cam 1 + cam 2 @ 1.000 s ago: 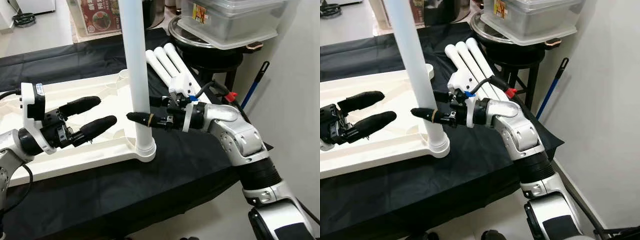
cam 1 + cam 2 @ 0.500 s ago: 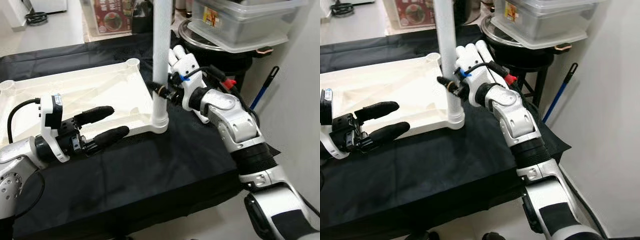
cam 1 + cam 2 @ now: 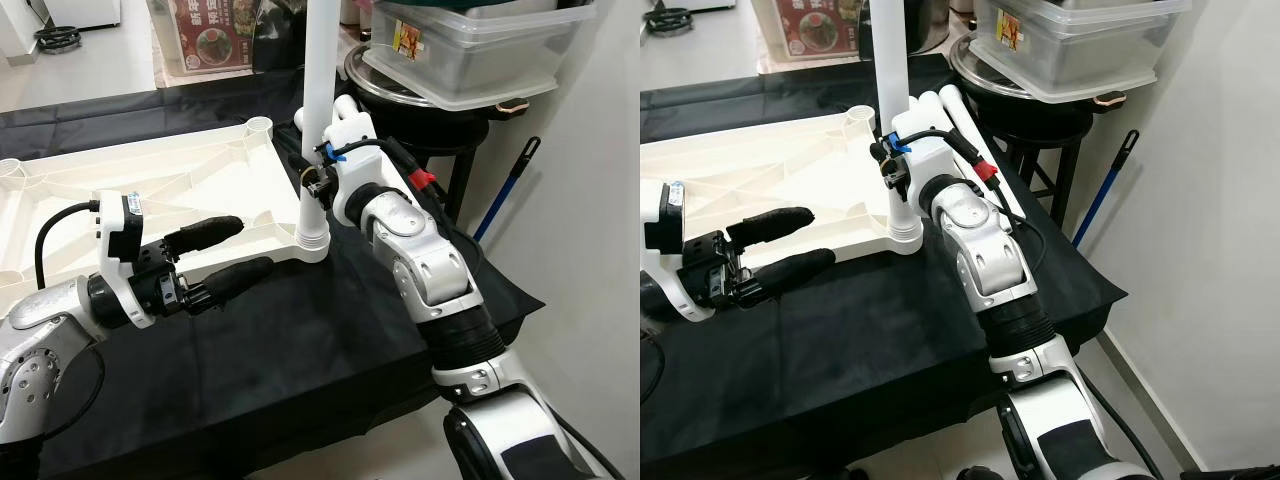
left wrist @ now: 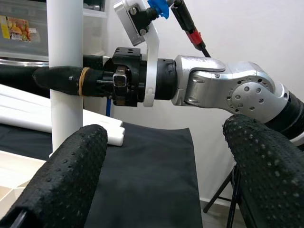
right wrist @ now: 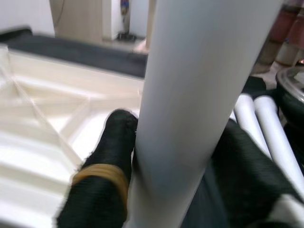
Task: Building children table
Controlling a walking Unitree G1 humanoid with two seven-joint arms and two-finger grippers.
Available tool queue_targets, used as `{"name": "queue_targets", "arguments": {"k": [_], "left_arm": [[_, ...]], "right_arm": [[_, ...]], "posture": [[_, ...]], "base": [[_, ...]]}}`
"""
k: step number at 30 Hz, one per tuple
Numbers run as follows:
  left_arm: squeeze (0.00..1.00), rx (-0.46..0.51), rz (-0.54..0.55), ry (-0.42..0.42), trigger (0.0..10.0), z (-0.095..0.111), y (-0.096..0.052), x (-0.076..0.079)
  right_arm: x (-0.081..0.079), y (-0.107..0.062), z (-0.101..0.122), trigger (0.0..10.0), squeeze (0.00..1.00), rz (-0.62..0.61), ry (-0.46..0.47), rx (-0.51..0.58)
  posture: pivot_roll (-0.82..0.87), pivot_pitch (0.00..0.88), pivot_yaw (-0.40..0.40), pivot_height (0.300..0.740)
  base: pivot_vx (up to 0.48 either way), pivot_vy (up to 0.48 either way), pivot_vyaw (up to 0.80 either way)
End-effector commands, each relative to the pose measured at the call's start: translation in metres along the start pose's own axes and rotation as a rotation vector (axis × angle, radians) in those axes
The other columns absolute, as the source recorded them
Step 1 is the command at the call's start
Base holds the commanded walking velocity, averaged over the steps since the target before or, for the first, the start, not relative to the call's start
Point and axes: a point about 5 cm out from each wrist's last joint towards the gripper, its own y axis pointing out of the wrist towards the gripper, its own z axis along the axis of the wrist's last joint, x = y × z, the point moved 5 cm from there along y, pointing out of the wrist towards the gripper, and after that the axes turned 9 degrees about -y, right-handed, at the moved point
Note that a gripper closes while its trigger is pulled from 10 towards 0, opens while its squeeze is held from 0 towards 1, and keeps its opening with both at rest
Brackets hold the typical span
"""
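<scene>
On the black-draped table (image 3: pixel 300 340), an upside-down white plastic tabletop (image 3: pixel 150 190) is lying with its ribbed underside facing up. A white table leg (image 3: pixel 316 120) is standing upright in the tabletop's near corner socket, on the robot's right, and is rising out of the top of the head views.

The right pincer (image 3: pixel 312 183) is pinching this leg low down, a little above the socket, with one black finger on each side of the tube. In the right wrist view the leg (image 5: pixel 199 95) is sitting squeezed between the two fingers (image 5: pixel 111 156), one of which is wearing a yellowish band. The silver right arm is reaching in from the robot's right, with its white camera housing just beside the leg.

The left pincer (image 3: pixel 215 258) is hovering with its two fingers spread apart and holding nothing, over the near edge of the tabletop and pointing toward the leg. It is near the socket without touching it.

Three more white legs (image 3: pixel 955 115) are lying side by side on the black cloth behind the right arm. Farther back, a clear plastic storage box (image 3: pixel 470 50) is sitting on a round dark stand, and a blue-handled stick (image 3: pixel 505 185) is leaning by the white wall.
</scene>
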Motion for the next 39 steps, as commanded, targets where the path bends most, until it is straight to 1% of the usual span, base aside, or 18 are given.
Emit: {"name": "queue_targets", "arguments": {"k": [1,4,7,11,14,15,16,17,18,19,23,26,30,34,35,36,37,39], "left_arm": [[0.0,0.002,-0.011,0.002,10.0,-0.001,0.001,0.003],[0.0,0.001,-0.02,-0.002,10.0,-0.002,0.002,0.004],[0.0,-0.001,-0.022,-0.001,10.0,-0.001,0.002,0.004],[0.0,-0.003,-0.026,-0.003,10.0,0.0,0.002,0.004],[0.0,-0.006,-0.031,-0.004,10.0,0.0,0.002,0.005],[0.0,-0.006,-0.031,-0.004,10.0,0.0,0.002,0.005],[0.0,-0.009,-0.044,-0.007,10.0,0.0,0.004,0.007],[0.0,-0.009,-0.044,-0.007,10.0,0.0,0.004,0.007],[0.0,-0.009,-0.049,-0.007,10.0,0.0,0.005,0.008],[0.0,-0.01,-0.055,-0.005,10.0,0.001,0.005,0.009],[0.0,-0.011,-0.067,0.003,10.0,0.003,0.006,0.01],[0.0,-0.011,-0.069,0.006,10.0,0.004,0.006,0.01],[0.0,-0.014,-0.084,0.023,10.0,0.009,0.007,0.013],[0.0,-0.016,-0.088,0.024,10.0,0.009,0.008,0.014],[0.0,-0.017,-0.099,0.023,10.0,0.009,0.009,0.018],[0.0,-0.017,-0.099,0.023,10.0,0.009,0.009,0.018],[0.0,-0.018,-0.103,0.024,10.0,0.009,0.01,0.019],[0.0,-0.02,-0.106,0.024,10.0,0.01,0.01,0.02]], "right_arm": [[-0.004,-0.003,-0.013,10.0,1.0,0.034,-0.006,-0.041],[0.01,-0.011,-0.007,10.0,1.0,0.078,0.062,0.016],[0.013,-0.017,-0.003,10.0,1.0,0.142,0.048,0.052],[0.028,-0.029,0.003,10.0,1.0,0.185,0.068,0.106],[0.029,-0.039,0.008,10.0,1.0,0.286,0.063,0.165],[0.029,-0.039,0.008,10.0,1.0,0.286,0.063,0.165],[0.035,-0.044,0.008,10.0,1.0,0.352,0.052,0.192],[0.035,-0.044,0.008,10.0,1.0,0.352,0.052,0.192],[0.037,-0.044,0.008,10.0,0.74,0.375,0.054,0.199],[0.041,-0.04,0.009,10.0,0.0,0.378,0.038,0.205],[0.047,-0.032,0.016,10.0,0.0,0.399,0.044,0.236],[0.046,-0.03,0.018,10.0,0.0,0.422,0.043,0.249],[0.043,-0.012,0.029,10.0,0.0,0.468,0.04,0.269],[0.043,-0.01,0.03,10.0,0.0,0.478,0.044,0.275],[0.043,-0.008,0.031,4.7,0.0,0.505,0.045,0.283],[0.043,-0.008,0.031,4.7,0.0,0.505,0.045,0.283],[0.044,-0.008,0.032,0.2,0.0,0.512,0.045,0.285],[0.047,-0.008,0.033,0.0,0.0,0.519,0.033,0.284]], "posture": [[-0.02,0.127,-0.062,0.74],[-0.02,0.132,-0.054,0.74],[-0.02,0.136,-0.051,0.74],[-0.02,0.141,-0.046,0.74],[-0.02,0.146,-0.042,0.74],[-0.02,0.146,-0.042,0.74],[-0.02,0.147,-0.039,0.74],[-0.02,0.147,-0.039,0.74],[-0.02,0.147,-0.041,0.74],[-0.02,0.149,-0.039,0.74],[-0.01,0.148,-0.038,0.74],[-0.01,0.151,-0.038,0.74],[0.0,0.158,-0.038,0.74],[0.0,0.16,-0.039,0.74],[0.01,0.165,-0.04,0.74],[0.01,0.165,-0.04,0.74],[0.01,0.166,-0.04,0.74],[0.0,0.169,-0.038,0.74]], "base": [[0.0,0.0,0.0],[0.0,0.0,0.0],[0.0,0.0,0.0],[0.0,0.0,0.0],[0.0,0.0,0.0],[0.0,0.0,0.0],[0.0,0.0,0.0],[0.0,0.0,0.0],[0.0,0.0,0.0],[0.0,0.0,0.0],[0.0,0.0,0.0],[0.0,0.0,0.0],[0.0,0.0,0.0],[0.0,0.0,0.0],[0.0,0.0,0.0],[0.0,0.0,0.0],[0.0,0.0,0.0],[0.0,0.0,0.0]]}}
